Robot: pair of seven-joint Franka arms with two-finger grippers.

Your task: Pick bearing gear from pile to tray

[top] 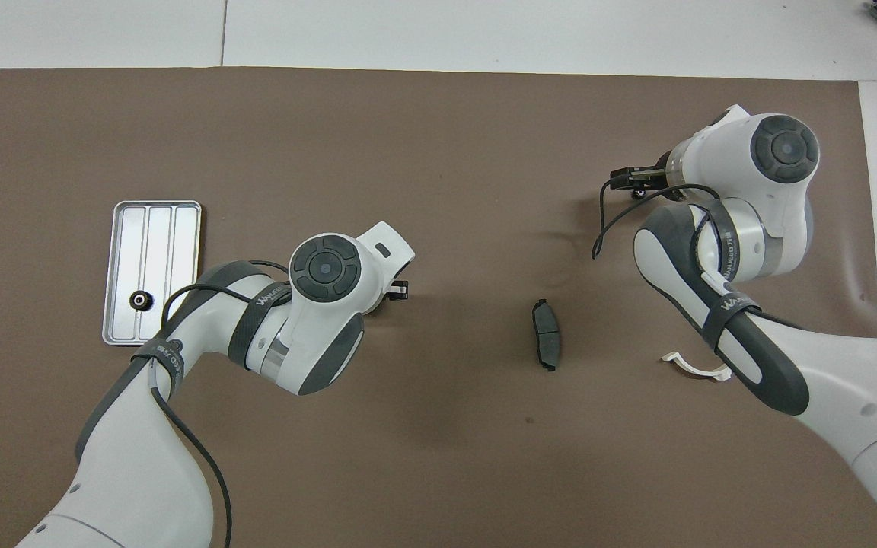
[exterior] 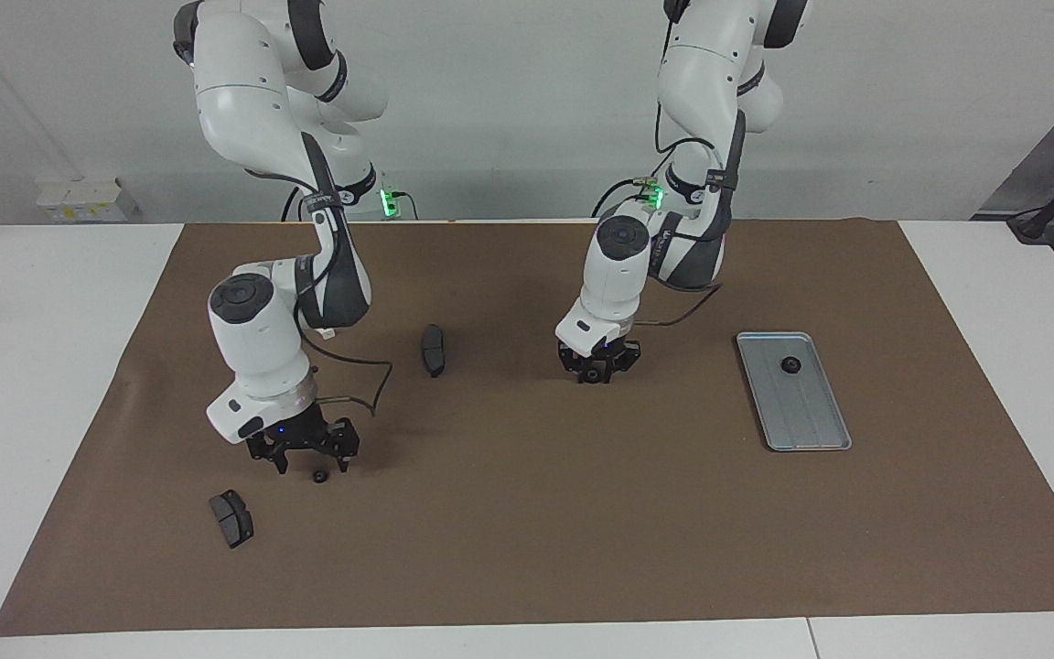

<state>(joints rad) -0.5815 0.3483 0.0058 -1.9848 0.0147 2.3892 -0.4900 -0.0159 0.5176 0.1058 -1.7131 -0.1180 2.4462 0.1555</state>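
A small black gear (exterior: pixel 318 475) lies on the bench mat directly under the right gripper (exterior: pixel 304 455), between its wide-open jaws, while another (exterior: pixel 591 374) sits within the left gripper (exterior: pixel 596 364), whose jaw state I cannot tell, near the tray (exterior: pixel 811 430).

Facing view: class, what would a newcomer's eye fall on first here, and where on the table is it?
Two white arms reach down to the brown mat. The left gripper is low at the middle gear. The silver tray, toward the left arm's end, already holds the tray gear. The open right gripper hangs low over the third gear, beside a dark brake pad.
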